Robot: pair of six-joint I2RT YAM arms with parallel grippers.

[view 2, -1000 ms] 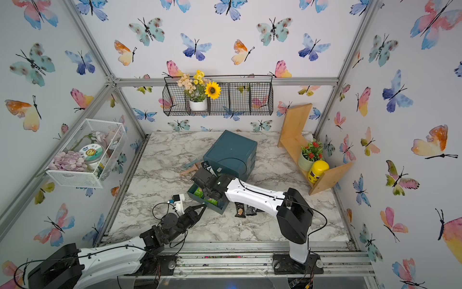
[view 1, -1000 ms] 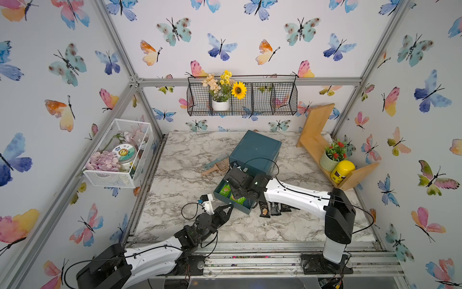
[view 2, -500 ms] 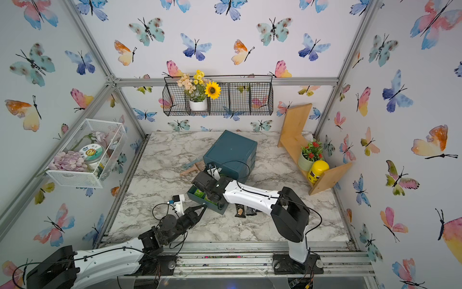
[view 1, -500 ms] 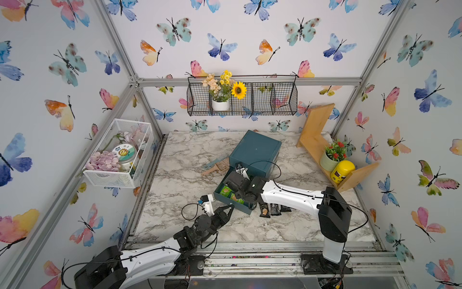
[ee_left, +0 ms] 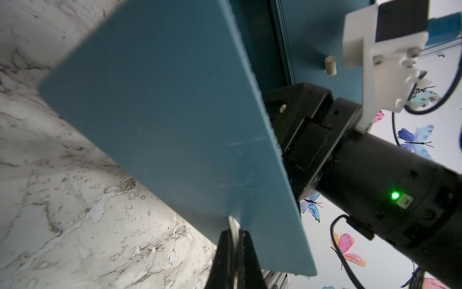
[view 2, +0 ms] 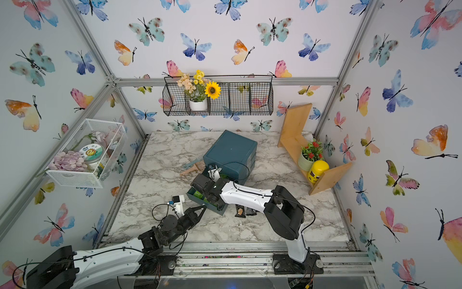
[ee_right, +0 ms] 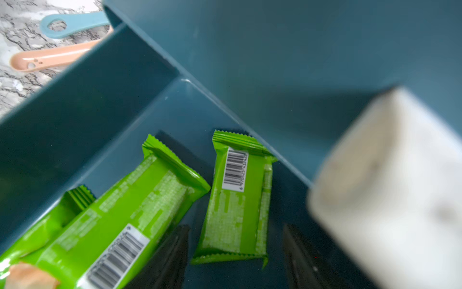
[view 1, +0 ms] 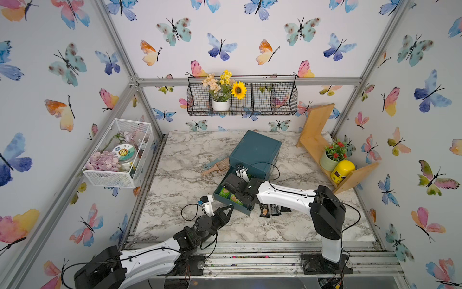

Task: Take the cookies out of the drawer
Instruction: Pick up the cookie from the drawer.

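Straddling green cookie (ee_right: 235, 200) inside drawer (ee_right: 175, 107), right hand (ee_right: 236, 226)

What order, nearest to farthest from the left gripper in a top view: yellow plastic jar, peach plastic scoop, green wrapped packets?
1. Green wrapped packets, in the teal drawer.
2. Peach plastic scoop, beside the teal cabinet.
3. Yellow plastic jar, on wooden shelf.

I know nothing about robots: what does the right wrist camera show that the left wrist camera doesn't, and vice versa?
Only the right wrist view: the inside of the drawer, with green cookies on its floor, the right fingers apart either side of one, and two scoop handles on the table outside. Only the left wrist view: the drawer's front from outside, the left fingers shut on a white tab at its edge, the right arm, the butterfly wall. Both: the teal drawer and the marble table.
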